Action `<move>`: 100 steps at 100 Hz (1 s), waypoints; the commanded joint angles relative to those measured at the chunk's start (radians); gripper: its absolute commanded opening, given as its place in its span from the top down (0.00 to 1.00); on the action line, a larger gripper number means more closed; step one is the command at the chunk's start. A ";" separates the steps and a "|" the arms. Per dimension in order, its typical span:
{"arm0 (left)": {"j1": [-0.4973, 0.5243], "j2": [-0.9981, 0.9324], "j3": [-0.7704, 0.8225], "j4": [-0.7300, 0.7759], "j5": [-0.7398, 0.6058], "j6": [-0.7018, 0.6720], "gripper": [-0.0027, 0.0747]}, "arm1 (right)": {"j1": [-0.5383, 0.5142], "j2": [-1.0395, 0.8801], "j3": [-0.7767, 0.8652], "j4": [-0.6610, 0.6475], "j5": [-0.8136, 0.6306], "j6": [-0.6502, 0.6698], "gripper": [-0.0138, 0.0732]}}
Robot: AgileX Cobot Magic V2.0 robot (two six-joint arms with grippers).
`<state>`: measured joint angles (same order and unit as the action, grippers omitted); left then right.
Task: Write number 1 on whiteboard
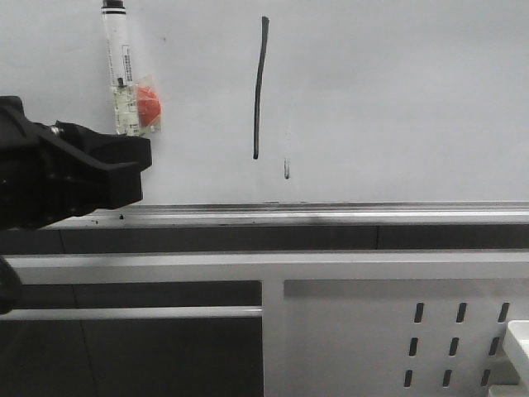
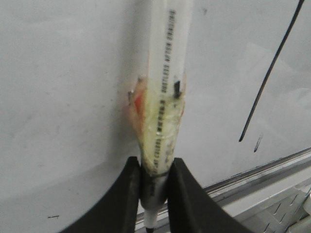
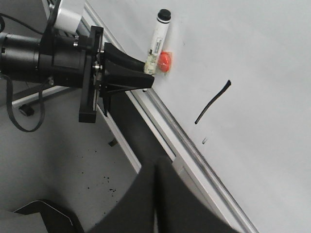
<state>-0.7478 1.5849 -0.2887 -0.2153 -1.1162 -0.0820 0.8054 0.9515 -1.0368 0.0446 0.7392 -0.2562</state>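
The whiteboard [image 1: 397, 91] fills the background, with a silver tray rail [image 1: 331, 215] along its lower edge. The number 1 [image 1: 259, 87] is a long, thin black stroke at upper centre; it also shows in the left wrist view [image 2: 272, 70] and the right wrist view [image 3: 213, 102]. My left gripper [image 2: 155, 187] is shut on a white marker [image 2: 165, 97] wrapped in clear tape with a red piece [image 1: 149, 106]; the marker stands upright against the board, left of the stroke. My right gripper [image 3: 156, 167] is shut and empty, away from the board.
A tiny faint grey smudge [image 1: 287, 168] sits just right of the stroke's lower end. A white perforated metal panel [image 1: 397, 339] lies below the rail at the right. A grey speckled floor [image 3: 63, 160] shows in the right wrist view.
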 commanded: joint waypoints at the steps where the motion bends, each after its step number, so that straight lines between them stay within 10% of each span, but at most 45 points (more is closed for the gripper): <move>1: 0.013 -0.023 -0.033 -0.036 -0.246 -0.005 0.99 | 0.000 -0.007 -0.022 -0.010 -0.075 -0.002 0.92; 69: 0.013 -0.023 -0.033 -0.011 -0.243 -0.005 0.98 | 0.000 -0.007 -0.022 -0.012 -0.075 -0.002 0.92; 100: 0.013 -0.023 -0.033 -0.005 -0.243 -0.005 0.57 | 0.000 -0.007 -0.022 -0.012 -0.075 -0.002 0.92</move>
<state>-0.7376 1.5855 -0.3018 -0.2095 -1.1311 -0.0787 0.8054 0.9515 -1.0368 0.0408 0.7392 -0.2552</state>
